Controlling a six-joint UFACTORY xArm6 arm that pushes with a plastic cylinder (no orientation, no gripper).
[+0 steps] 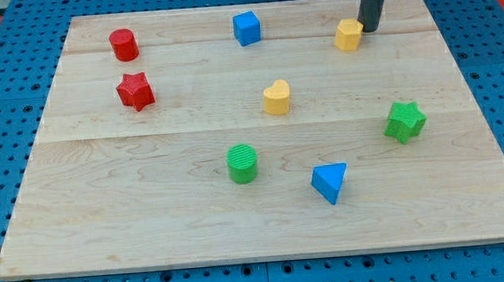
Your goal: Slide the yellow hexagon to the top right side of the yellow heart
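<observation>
Beside yellow hexagon (349, 35): my tip (370, 29), touching.

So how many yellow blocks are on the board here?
2. The yellow hexagon sits near the view's top right, beside my tip; the yellow heart lies near the middle. None appears hidden.

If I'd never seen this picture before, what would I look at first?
Probably my tip, the dark rod coming down at the view's top right, right beside the yellow hexagon. Next, the yellow heart near the middle of the wooden board, below and to the left of the hexagon. Then the bright red star and red cylinder at the view's upper left.
</observation>
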